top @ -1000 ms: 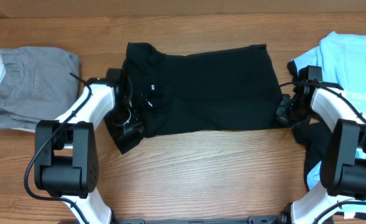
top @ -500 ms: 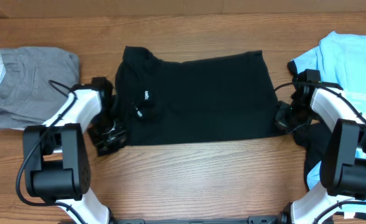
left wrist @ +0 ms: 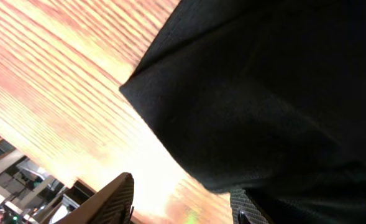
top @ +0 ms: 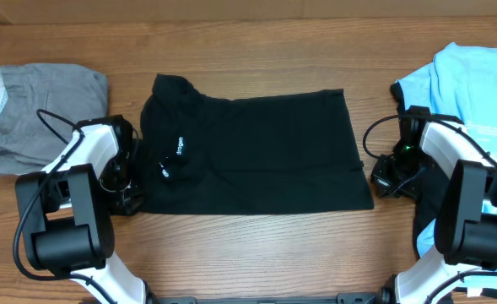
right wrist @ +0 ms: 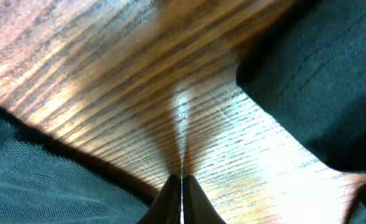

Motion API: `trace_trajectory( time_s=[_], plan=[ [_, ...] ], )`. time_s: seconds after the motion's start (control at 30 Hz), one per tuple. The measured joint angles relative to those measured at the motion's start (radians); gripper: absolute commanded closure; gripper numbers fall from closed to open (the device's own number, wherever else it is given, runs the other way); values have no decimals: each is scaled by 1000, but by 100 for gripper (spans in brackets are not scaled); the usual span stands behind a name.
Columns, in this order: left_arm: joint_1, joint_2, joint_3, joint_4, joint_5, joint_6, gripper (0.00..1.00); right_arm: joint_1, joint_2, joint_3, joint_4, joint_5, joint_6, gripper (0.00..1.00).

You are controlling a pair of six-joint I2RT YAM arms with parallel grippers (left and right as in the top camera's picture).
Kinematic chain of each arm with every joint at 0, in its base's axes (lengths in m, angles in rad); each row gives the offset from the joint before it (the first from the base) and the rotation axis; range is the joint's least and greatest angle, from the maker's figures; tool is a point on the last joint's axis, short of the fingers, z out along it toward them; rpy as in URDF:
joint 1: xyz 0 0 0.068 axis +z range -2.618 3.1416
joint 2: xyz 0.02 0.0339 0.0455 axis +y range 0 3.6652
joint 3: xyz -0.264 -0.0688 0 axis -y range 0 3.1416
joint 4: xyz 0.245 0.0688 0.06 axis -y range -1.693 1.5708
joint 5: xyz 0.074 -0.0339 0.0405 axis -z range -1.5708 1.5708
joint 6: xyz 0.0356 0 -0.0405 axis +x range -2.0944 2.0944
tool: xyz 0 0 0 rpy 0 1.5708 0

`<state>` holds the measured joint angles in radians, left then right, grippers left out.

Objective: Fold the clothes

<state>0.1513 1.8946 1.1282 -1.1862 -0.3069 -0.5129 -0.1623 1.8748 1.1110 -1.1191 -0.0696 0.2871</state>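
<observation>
Black T-shirt (top: pixel 256 152) spread flat on the counter (top: pixel 256 249); we see the left hand (left wrist: pixel 179 206) released at one edge, the right hand (right wrist: pixel 181 190) clenched empty beside the other.

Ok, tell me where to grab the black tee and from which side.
Probably the two near corners: the right corner with the right pincer, the left corner with the left pincer, each coming in low from its outer side. The tee lies flat and sideways, and those corners lie free beside each arm.
</observation>
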Motion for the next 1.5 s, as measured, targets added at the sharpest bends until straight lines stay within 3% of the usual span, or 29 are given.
trace_trajectory(
  time_s=[0.2,0.23,0.27,0.3,0.37,0.53,0.7,0.83,1.03,1.37,1.5],
  plan=[
    [0,-24,158,-51,67,72,30,0,-130,2,9,5,0,88],
    [0,-45,177,-52,83,80,16,0,-175,8,8,6,0,82],
    [0,-76,200,-48,106,93,3,0,-211,18,9,6,0,69],
    [0,-102,214,-37,130,108,0,0,-241,27,16,6,0,60],
    [0,-150,239,24,198,137,0,0,-297,43,39,3,-8,54],
    [-15,-222,278,316,499,261,8,0,-358,56,62,-53,-19,53],
    [-67,-140,300,468,594,254,9,0,-358,56,61,-75,-26,53],
    [-85,-14,400,479,619,235,8,0,-358,56,60,-82,-26,53],
    [-84,243,691,425,610,236,5,0,-358,56,52,-84,-29,53],
    [-84,415,736,480,521,289,9,0,-358,56,35,-84,-45,53],
    [-84,434,736,528,507,290,21,0,-358,56,31,-84,-45,53]
  ],
)
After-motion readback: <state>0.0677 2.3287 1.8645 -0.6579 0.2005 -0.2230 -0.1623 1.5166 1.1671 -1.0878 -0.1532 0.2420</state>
